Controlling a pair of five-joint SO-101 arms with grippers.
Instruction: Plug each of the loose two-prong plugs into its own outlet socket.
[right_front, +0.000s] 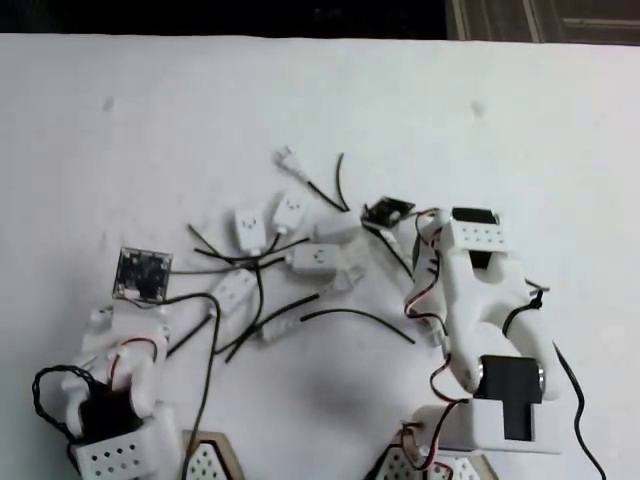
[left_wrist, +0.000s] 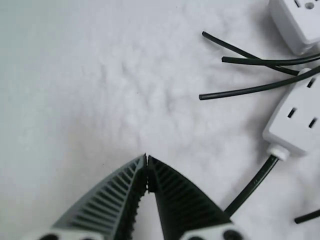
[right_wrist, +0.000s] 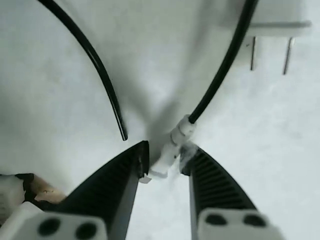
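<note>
Several white sockets and plugs with short black cords lie tangled mid-table, among them a socket (right_front: 249, 228) and a small plug (right_front: 286, 157) farther back. My left gripper (left_wrist: 146, 161) is shut on nothing above bare cloth, with a two-slot socket (left_wrist: 295, 118) and a second socket (left_wrist: 299, 20) off to one side. My right gripper (right_wrist: 164, 160) is open, low over the table. Its fingers stand narrowly on either side of the white end of a corded piece (right_wrist: 170, 147). A two-prong plug (right_wrist: 272, 30) lies just beyond it.
The table is covered in white cloth (right_front: 150, 130). The left arm (right_front: 115, 400) sits at the near left, the right arm (right_front: 480, 300) at the near right. Loose black cord ends (right_wrist: 100, 75) cross the cloth near both grippers. A dark edge runs along the table's back.
</note>
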